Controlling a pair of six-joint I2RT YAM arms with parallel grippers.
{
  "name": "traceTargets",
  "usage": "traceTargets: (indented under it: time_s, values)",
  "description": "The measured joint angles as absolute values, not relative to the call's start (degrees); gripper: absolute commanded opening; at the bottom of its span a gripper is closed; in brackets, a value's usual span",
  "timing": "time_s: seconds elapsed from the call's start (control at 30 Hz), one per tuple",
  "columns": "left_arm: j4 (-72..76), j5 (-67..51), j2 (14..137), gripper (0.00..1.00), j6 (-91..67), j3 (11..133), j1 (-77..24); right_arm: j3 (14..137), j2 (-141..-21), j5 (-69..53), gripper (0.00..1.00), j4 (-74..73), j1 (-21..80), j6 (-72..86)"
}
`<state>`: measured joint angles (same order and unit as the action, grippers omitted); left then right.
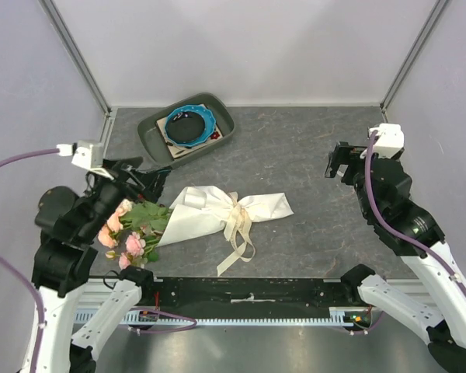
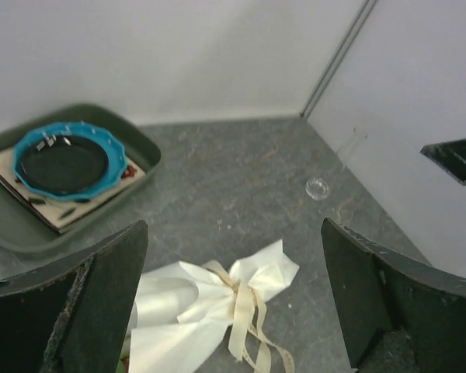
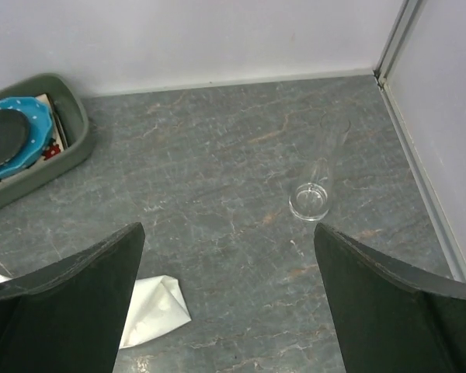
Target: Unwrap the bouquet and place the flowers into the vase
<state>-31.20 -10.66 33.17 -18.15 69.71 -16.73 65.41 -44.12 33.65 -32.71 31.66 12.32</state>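
The bouquet [image 1: 210,214] is laid left-to-right at lower centre, flowers nearest the left gripper [image 1: 144,177] (fingers wide apart, nothing held). The right gripper [image 1: 342,163] is spread wide too; the vase [image 3: 309,200] seems placed near it.

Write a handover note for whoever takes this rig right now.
Left gripper: open, empty, near the bouquet's flower end.
Right gripper: open, empty, facing the vase.
Bouquet: lying mid-table, wrapped in paper, ribbon tied.
Vase: empty, far right, near the wall.
Done: nothing yet.
Left: untie ribbon, strip paper, put the flowers into the vase.
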Motion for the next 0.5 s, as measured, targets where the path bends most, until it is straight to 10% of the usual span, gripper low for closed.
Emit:
traceTargets:
  time_s: [0.5]
  values:
    - [-20.6, -27.2, 45.8, 0.82, -34.1, 39.9, -16.7, 47.4, -64.0, 16.0, 0.98, -19.7, 47.2, 19.6]
